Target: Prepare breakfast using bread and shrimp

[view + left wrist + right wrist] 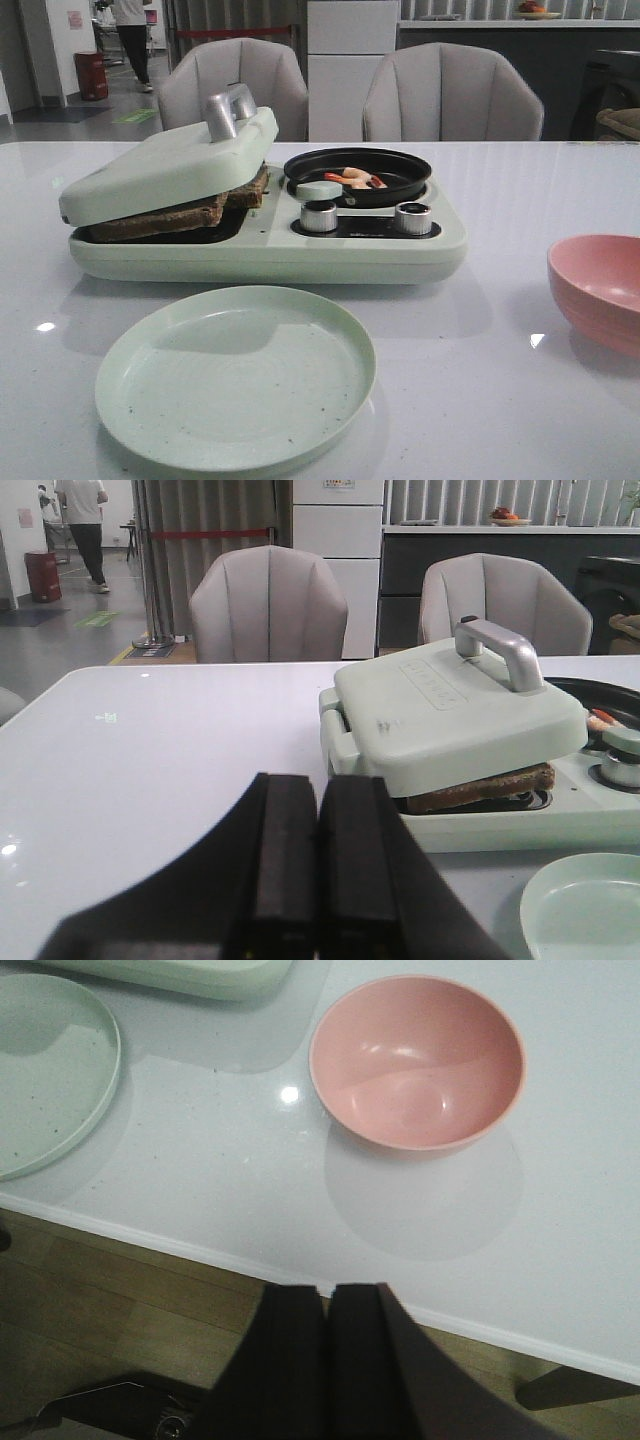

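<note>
The bread (175,212) lies in the left bay of a pale green breakfast maker (300,255), under its half-lowered lid (165,165); only dark crust edges show, also in the left wrist view (480,786). The shrimp (353,179) lie in the small black pan (400,185) on the maker's right side. My left gripper (318,780) is shut and empty, left of the maker above the table. My right gripper (331,1288) is shut and empty, over the table's front edge below the pink bowl (417,1060). Neither gripper shows in the front view.
An empty pale green plate (236,375) lies in front of the maker, also in the right wrist view (45,1065). The pink bowl (600,290) stands at the right. Two silver knobs (320,216) sit on the maker. Two grey chairs (450,95) stand behind the table.
</note>
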